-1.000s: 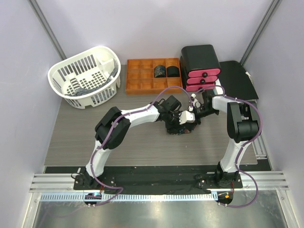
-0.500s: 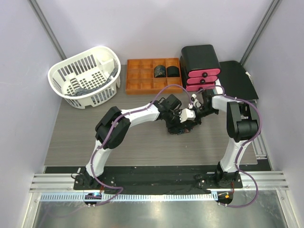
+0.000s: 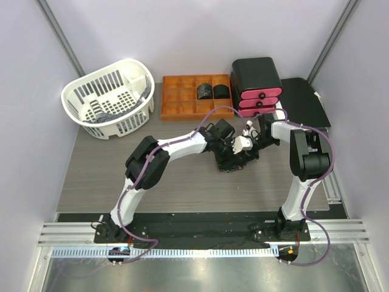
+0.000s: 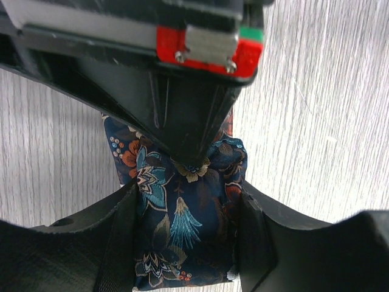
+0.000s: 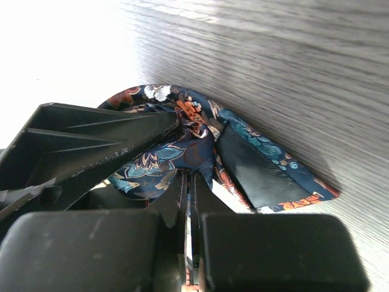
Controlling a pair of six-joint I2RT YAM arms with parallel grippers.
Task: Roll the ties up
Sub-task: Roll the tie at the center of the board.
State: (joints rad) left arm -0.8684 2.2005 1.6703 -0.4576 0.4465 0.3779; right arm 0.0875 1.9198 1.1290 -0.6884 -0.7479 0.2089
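Observation:
A dark navy tie (image 4: pixel 182 225) with a teal and orange floral print sits bunched into a loose roll on the grey table (image 3: pixel 121 176). My left gripper (image 4: pixel 185 243) holds it, one black finger pressed against each side. From the far side, my right gripper (image 5: pixel 188 179) is shut, its tips pinching fabric at the roll's centre (image 5: pixel 194 146). A flap of the tie showing its black lining (image 5: pixel 255 167) lies on the table beside it. In the top view both grippers meet over the tie (image 3: pixel 230 164) mid-table. Two rolled ties (image 3: pixel 212 91) sit in the orange tray (image 3: pixel 182 103).
A white slatted basket (image 3: pixel 109 100) with dark fabric in it stands at the back left. A black cabinet with pink drawers (image 3: pixel 258 88) and a black mat (image 3: pixel 307 100) are at the back right, close behind the right arm.
The left wrist has shifted slightly right and back, closer to the right gripper. The tie stays at the same spot between both grippers.

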